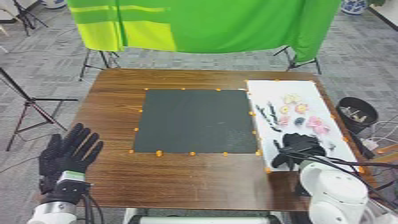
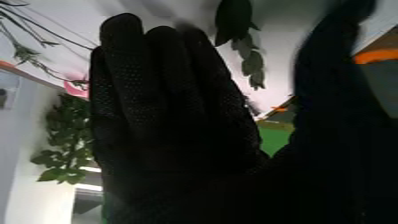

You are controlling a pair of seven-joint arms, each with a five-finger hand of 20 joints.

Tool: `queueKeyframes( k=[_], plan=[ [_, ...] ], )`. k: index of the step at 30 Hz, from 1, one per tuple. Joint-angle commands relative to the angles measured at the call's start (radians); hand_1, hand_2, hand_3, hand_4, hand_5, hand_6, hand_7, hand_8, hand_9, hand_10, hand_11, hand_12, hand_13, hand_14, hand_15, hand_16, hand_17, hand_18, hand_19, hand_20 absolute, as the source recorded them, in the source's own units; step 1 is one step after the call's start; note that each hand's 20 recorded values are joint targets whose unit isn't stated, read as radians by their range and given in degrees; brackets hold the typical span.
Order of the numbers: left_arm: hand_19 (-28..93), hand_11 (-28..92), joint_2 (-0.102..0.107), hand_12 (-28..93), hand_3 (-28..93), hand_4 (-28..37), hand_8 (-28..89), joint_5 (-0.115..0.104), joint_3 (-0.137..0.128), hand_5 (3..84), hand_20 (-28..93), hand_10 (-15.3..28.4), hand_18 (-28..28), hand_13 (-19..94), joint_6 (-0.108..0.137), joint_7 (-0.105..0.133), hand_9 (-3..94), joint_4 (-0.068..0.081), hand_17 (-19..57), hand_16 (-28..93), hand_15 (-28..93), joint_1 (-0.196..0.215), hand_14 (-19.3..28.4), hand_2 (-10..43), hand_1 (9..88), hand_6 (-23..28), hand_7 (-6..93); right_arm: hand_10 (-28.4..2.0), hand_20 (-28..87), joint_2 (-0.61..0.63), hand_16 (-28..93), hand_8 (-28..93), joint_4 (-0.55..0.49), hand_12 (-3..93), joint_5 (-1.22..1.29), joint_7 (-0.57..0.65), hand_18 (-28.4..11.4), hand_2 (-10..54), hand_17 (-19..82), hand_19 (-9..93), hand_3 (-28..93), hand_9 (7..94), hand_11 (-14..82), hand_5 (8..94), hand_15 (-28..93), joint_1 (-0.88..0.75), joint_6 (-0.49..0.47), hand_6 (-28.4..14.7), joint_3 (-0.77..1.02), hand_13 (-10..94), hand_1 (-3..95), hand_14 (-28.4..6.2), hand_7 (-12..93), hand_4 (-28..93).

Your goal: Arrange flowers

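In the head view, pink flowers and pale yellow ones lie on a white sheet at the table's right. Dark leafy stems lie along its left part. My right hand is over the sheet's near part, close to the flowers. In the right wrist view, the fingers of my right hand are straight, the thumb spread apart, with green leaves beyond the gap and a leafy sprig to the side. My left hand, fingers straight, is at the table's near left.
A dark square mat lies mid-table, with orange markers around it. The white sheet has orange markers along its border. A black bin stands right of the table. Green cloth hangs behind the table.
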Motion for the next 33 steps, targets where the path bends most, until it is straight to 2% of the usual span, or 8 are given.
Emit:
queueKeyframes(
  k=[1, 3, 7, 11, 16, 25, 31, 33],
  plan=[
    [43, 26, -0.005, 13, 70, -28.3, -7, -0.021, -0.004, 46.9, 17, 15.6, 17.2, 28, 0.0, -0.01, 37.7, -0.001, -5.9, -6, 45, 0.012, 17.4, 15.9, 27.6, 10.0, 12.0, -13.4, 17, -0.04, 25, 10, 0.115, 18.7, -0.021, -0.009, -21.9, -9.5, 29, 64, 67, 77.9, 13.9, 73.2, 27, -0.084, 0.119, -1.5, -0.05, 75, 53.2, -10.5, 33, -28],
    [43, 26, -0.006, 13, 70, -28.3, -7, -0.025, -0.002, 46.9, 17, 15.7, 17.2, 28, -0.003, -0.01, 37.7, -0.002, -5.8, -6, 45, 0.01, 17.5, 15.9, 27.6, 10.0, 12.0, -12.2, 17, -0.051, 34, 14, 0.12, 21.2, 0.004, 0.003, -19.8, -9.5, 33, 62, 67, 80.5, 9.4, 73.8, 21, -0.09, 0.134, -0.6, -0.045, 79, 56.7, -8.1, 42, -28],
    [43, 26, -0.004, 13, 70, -28.3, -7, -0.03, 0.0, 46.9, 17, 15.7, 17.2, 28, -0.001, -0.011, 37.8, 0.0, -5.8, -6, 45, 0.008, 17.5, 15.9, 27.6, 10.0, 12.1, -9.8, 17, -0.057, 37, 13, 0.117, 25.5, 0.038, 0.015, -17.6, -9.5, 38, 59, 71, 86.8, 3.1, 68.3, 19, -0.109, 0.172, 0.7, -0.036, 85, 59.3, -4.7, 59, -28],
    [43, 26, -0.004, 13, 70, -28.3, -7, -0.035, 0.003, 46.9, 17, 15.8, 17.2, 28, -0.003, -0.01, 37.9, -0.001, -5.8, -6, 46, 0.008, 17.5, 15.9, 27.7, 10.2, 12.3, -6.2, 18, -0.055, 45, 12, 0.104, 33.8, 0.073, 0.007, -15.7, -9.5, 40, 57, 77, 93.2, 6.3, 63.5, 19, -0.126, 0.214, 1.8, -0.021, 91, 60.2, -2.2, 73, -28],
    [43, 26, -0.006, 13, 70, -28.3, -7, -0.038, 0.003, 46.9, 17, 15.8, 17.2, 28, -0.007, -0.008, 37.8, 0.0, -5.8, -6, 46, 0.008, 17.4, 15.9, 27.8, 10.2, 12.4, -5.9, 19, -0.022, 52, 12, 0.063, 40.2, 0.042, -0.035, -15.6, -9.5, 38, 56, 80, 93.7, 9.9, 61.3, 20, -0.137, 0.338, 0.5, -0.017, 91, 58.4, -1.6, 78, -25],
    [43, 26, -0.001, 13, 70, -28.3, -7, -0.039, -0.004, 46.7, 17, 15.8, 17.2, 28, -0.006, -0.002, 37.8, 0.0, -5.8, -6, 46, 0.013, 17.3, 15.7, 28.0, 10.2, 12.4, -5.8, 19, 0.038, 52, 11, 0.031, 41.2, -0.046, -0.093, -15.8, -9.5, 38, 55, 81, 93.7, 11.7, 61.8, 22, -0.069, 0.624, -0.3, -0.071, 91, 57.6, -1.9, 80, -22],
    [43, 26, 0.009, 13, 70, -28.3, -7, -0.039, -0.02, 46.7, 17, 15.8, 17.2, 28, 0.003, 0.003, 37.7, -0.005, -5.8, -6, 46, 0.03, 17.3, 15.7, 28.0, 10.2, 12.3, -6.0, 19, 0.017, 52, 10, 0.072, 41.0, -0.03, -0.105, -15.8, -9.5, 38, 55, 81, 93.7, 12.4, 62.0, 23, 0.124, 0.655, -0.3, -0.212, 91, 57.1, -1.9, 80, -21],
    [43, 26, 0.009, 13, 70, -28.3, -7, -0.032, -0.022, 46.7, 17, 15.7, 17.2, 28, 0.002, -0.003, 37.7, 0.001, -5.8, -6, 46, 0.027, 17.3, 15.7, 28.0, 10.2, 12.3, -6.0, 20, -0.008, 53, 11, 0.124, 41.2, -0.094, -0.067, -15.9, -9.5, 37, 55, 81, 93.7, 12.4, 62.0, 24, 0.233, 0.687, -0.2, -0.314, 90, 56.8, -2.1, 80, -21]
  ],
)
